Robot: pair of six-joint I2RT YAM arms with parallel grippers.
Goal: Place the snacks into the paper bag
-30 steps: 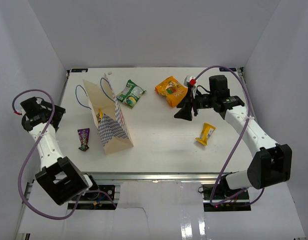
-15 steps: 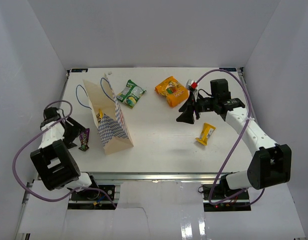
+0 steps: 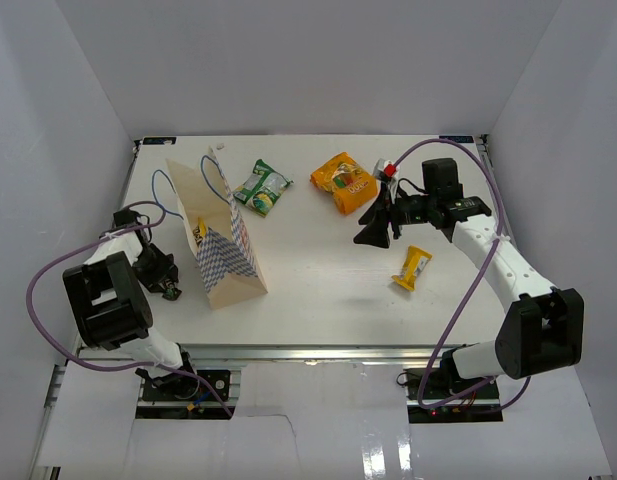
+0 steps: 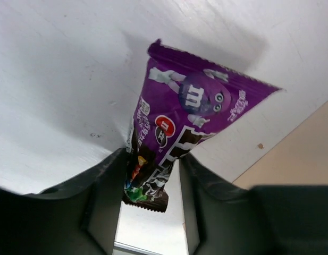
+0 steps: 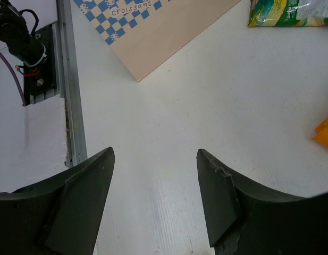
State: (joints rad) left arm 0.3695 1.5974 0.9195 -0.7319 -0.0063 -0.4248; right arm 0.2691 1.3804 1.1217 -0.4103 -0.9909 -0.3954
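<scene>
Left wrist cam: the dark purple candy packet with the cartoon face (image 4: 195,106) lay on the white counter (image 4: 57,79). The left gripper (image 4: 151,159) had its two dark fingers pressed against either side of the packet's near end, with the wrapper bunched between them, so I read that as a pinch. My guess is thin glossy film, light, a bit slippery and lumpy with loose candy. Grabbing one end like that should hold, but the rest will dangle and flop.

Right wrist cam: the right gripper (image 5: 156,154) was spread wide over bare counter, holding nothing. The tan kraft paper bag with the blue-and-white patterned side (image 5: 153,32) and the green-and-white snack packet (image 5: 291,13) were up ahead, well apart from its fingers.

Top cam: the bag sat by the left edge, with the purple packet tucked between it and that edge, toward the near-left corner. The green-white packet and a puffy orange snack bag (image 3: 343,182) sat toward the far edge. The orange one looked air-filled and crushable, so it's probably best taken by a crimped seam. A small yellow wrapper (image 3: 412,267) lay toward the right edge.

Count: one bag, one purple, one green-white, one orange, one yellow on the counter, plus one yellowish piece (image 3: 200,232) showing in the bag's opening. That's five packets I could find.
</scene>
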